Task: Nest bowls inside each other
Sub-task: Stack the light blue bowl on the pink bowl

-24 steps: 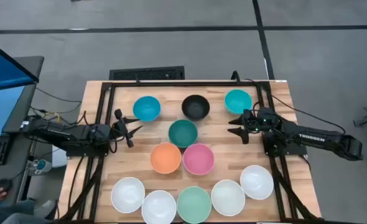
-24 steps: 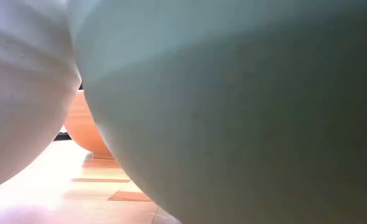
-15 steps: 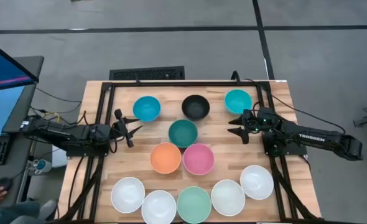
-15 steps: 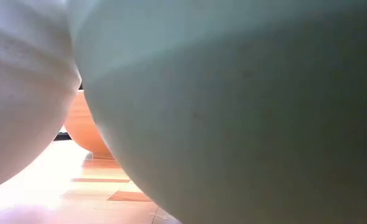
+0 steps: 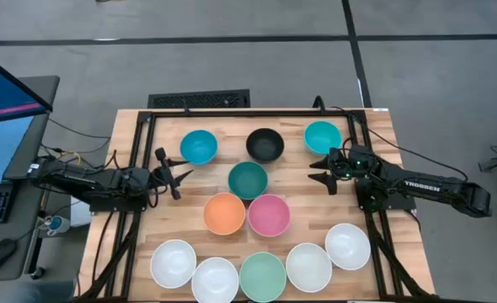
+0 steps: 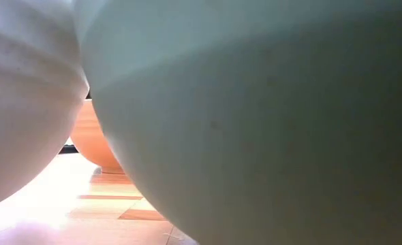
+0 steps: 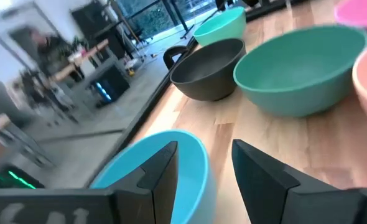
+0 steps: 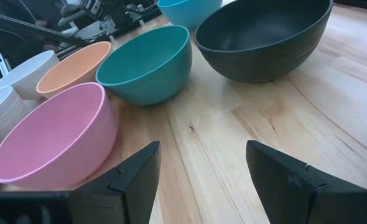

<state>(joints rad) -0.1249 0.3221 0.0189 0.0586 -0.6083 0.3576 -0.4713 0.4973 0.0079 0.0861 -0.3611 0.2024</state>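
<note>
Currently nothing nested.
left gripper [image 5: 171,173]: spread, empty, just beside blue bowl [image 5: 198,146].
right gripper [image 5: 323,172]: spread, empty, near turquoise bowl [image 5: 322,136].

Low view is basically useless: the mint green bowl [image 6: 269,116] is filling most of it, with a white bowl [image 6: 24,102] crowding the side, so only a sliver of the orange bowl [image 6: 95,146] is peeking through. Room behind the left wrist camera is blurring into mush.
</note>
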